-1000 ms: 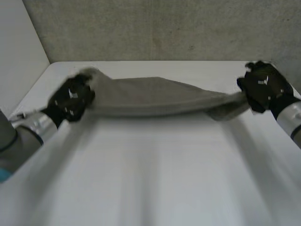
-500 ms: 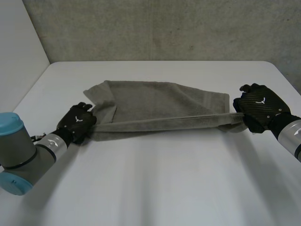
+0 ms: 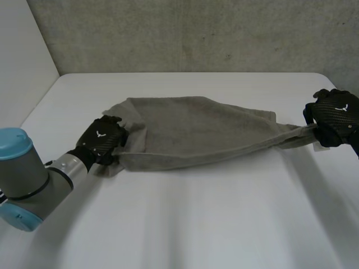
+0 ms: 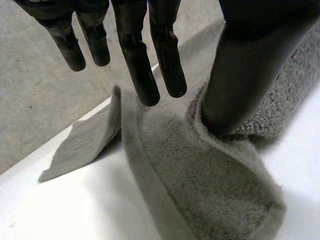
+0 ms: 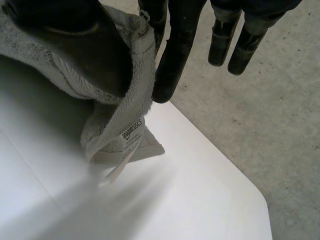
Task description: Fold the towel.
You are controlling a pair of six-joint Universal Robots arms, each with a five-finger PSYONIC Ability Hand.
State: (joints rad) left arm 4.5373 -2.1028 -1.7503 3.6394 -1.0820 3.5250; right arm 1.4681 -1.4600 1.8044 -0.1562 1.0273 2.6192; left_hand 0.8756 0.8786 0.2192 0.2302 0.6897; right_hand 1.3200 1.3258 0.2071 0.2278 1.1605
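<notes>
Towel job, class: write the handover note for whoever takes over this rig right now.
Left hand: shut on the left end of the towel, low on the table.
Right hand: pinching the right corner, holding it taut.
Towel: stretched between the hands, its middle lying on the table.
Done: both ends gripped.
Left: no neat fold shows yet; make it, flatten, let go.

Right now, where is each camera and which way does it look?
Head view: behind left hand and right hand, looking down at the table and towel; left arm shows too.
Left wrist view: on that wrist, looking along the left hand at the towel's bunched end.
Right wrist view: on that wrist, looking along the right hand at the towel's labelled corner.
Shared: all see the towel.
</notes>
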